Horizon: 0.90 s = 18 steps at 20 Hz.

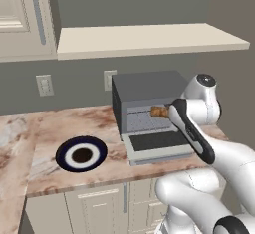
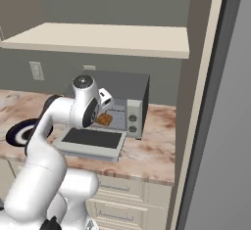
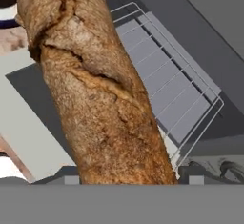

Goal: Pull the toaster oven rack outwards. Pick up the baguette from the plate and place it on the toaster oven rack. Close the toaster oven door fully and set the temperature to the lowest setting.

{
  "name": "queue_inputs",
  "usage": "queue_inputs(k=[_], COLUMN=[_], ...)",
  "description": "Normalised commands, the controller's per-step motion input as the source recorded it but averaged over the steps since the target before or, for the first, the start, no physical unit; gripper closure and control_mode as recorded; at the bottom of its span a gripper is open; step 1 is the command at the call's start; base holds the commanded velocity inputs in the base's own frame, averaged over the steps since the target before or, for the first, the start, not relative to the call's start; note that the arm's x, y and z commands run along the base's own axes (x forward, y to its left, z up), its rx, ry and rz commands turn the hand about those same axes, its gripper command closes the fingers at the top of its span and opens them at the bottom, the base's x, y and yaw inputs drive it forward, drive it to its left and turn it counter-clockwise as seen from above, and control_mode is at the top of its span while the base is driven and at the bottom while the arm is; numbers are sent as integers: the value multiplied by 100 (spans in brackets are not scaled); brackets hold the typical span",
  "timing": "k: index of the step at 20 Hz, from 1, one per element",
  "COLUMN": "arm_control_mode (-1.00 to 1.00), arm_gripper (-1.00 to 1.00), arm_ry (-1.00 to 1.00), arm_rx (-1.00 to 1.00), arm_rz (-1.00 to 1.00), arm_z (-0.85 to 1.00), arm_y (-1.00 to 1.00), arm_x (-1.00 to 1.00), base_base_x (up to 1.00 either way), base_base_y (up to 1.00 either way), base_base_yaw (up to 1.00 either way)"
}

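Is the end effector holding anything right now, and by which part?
Yes: the golden-brown baguette, carried over the silver wire rack. The exact grip spot is hidden; one end protrudes.

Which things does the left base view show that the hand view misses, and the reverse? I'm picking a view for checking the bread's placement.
Left base view alone: the round navy plate whole on the marble counter, and wall outlets. Hand view alone: the silver wire rack in detail. Both: the golden-brown baguette and the open silver-framed glass door.
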Motion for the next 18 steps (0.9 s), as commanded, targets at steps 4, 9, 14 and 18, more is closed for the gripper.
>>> queue_inputs(k=[4, 9, 14, 18], arm_control_mode=[-100, -100, -100, -100], arm_gripper=[100, 100, 100, 100], arm_ry=[7, 8, 4, 6], arm_rx=[0, 0, 0, 0], arm_rz=[4, 4, 4, 6], arm_z=[-31, -34, -18, -19], arm_y=[0, 0, 10, 23], arm_x=[53, 42, 32, 24], base_base_x=[0, 0, 0, 0], base_base_y=[0, 0, 0, 0], base_base_yaw=[0, 0, 0, 0])
